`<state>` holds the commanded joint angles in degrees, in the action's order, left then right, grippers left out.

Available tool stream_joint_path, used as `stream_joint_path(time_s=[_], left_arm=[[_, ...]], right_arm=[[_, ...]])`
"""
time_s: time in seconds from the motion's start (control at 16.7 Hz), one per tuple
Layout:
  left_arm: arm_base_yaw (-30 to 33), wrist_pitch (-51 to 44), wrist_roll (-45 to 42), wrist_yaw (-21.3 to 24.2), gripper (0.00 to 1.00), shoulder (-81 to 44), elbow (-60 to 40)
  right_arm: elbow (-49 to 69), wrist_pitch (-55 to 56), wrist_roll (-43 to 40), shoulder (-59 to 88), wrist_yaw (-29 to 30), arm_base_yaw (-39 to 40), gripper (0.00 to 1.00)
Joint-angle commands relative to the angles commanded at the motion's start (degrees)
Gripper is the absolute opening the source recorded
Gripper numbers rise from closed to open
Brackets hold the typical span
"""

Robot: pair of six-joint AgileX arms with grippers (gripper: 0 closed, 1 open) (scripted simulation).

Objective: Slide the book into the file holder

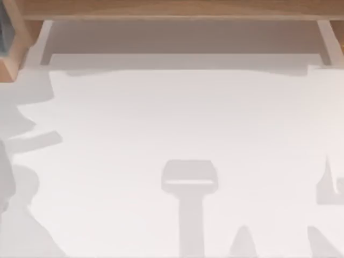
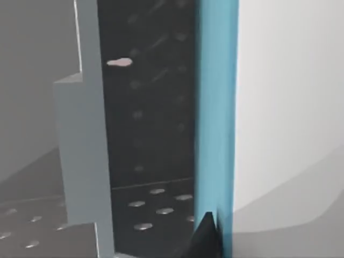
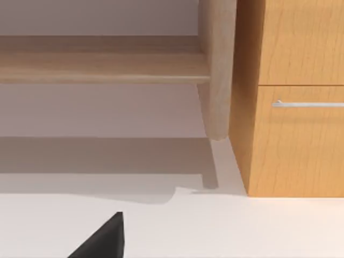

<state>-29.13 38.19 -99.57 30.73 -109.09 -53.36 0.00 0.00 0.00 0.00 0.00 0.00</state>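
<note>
My left gripper point(image 2: 207, 236) rides beside the blue book point(image 2: 216, 107), standing upright at the file holder point(image 2: 80, 145); grip state I cannot tell. Keep the book vertical, parallel to the divider. The holder's perforated slot looks unoccupied. Right gripper point(image 3: 102, 239) idles above the tabletop point(image 1: 172, 118), state undetermined.

A dark gripper point(image 3: 102, 239) tip over the white table point(image 3: 242, 226), facing a wooden drawer cabinet point(image 3: 295, 134) and shelf point(image 3: 97, 64).

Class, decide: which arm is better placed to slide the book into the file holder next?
Probably the left. Its wrist view shows the blue book upright beside the perforated file holder, with a fingertip against it. The right wrist view faces a wooden cabinet.
</note>
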Motion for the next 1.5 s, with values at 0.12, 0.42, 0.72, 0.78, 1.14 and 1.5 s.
stream_joint_path(time_s=[0.12, 0.42, 0.72, 0.78, 1.14, 1.5], left_arm=[[0.41, -0.03, 0.09, -0.52, 0.00, -1.03, -1.67], [2.35, -0.81, 0.77, -2.06, 0.00, -5.15, -6.26], [2.41, -0.85, 0.80, -2.08, 0.08, -5.26, -6.31], [2.41, -0.85, 0.80, -2.08, 0.15, -5.26, -6.31], [2.41, -0.85, 0.80, -2.08, 0.60, -5.26, -6.31], [2.41, -0.85, 0.80, -2.08, 1.00, -5.26, -6.31]], right_arm=[[0.00, 0.00, 0.00, 0.00, 0.00, 0.00, 1.00], [0.00, 0.00, 0.00, 0.00, 0.00, 0.00, 1.00], [0.00, 0.00, 0.00, 0.00, 0.00, 0.00, 1.00], [0.00, 0.00, 0.00, 0.00, 0.00, 0.00, 1.00], [0.00, 0.00, 0.00, 0.00, 0.00, 0.00, 1.00], [0.00, 0.00, 0.00, 0.00, 0.00, 0.00, 1.00]])
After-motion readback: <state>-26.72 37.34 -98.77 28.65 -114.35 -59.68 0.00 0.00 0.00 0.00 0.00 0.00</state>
